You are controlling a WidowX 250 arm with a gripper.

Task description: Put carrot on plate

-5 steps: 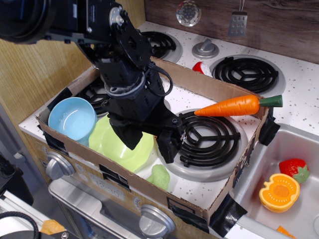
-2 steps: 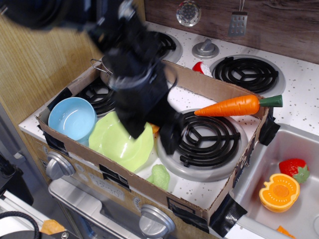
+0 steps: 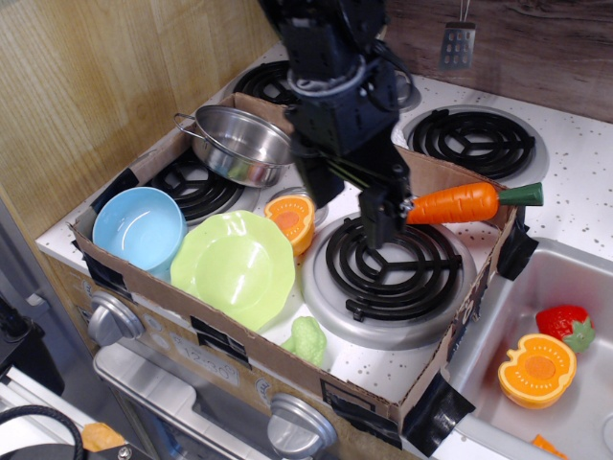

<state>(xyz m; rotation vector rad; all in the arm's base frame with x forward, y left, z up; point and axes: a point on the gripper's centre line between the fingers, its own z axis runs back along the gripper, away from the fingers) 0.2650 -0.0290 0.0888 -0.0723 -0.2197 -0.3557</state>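
Observation.image shows, left to right, the lime-green plate [image 3: 233, 266] lying bare inside the cardboard box [image 3: 383, 396], the black gripper [image 3: 356, 205] hanging spread and holding nothing over the burner [image 3: 390, 270], then the carrot [image 3: 466, 202] resting across the box's right rim.

Orange carrot [image 3: 453, 203] with dark green top; lime-green plate [image 3: 233, 267]; light blue bowl [image 3: 138, 227].
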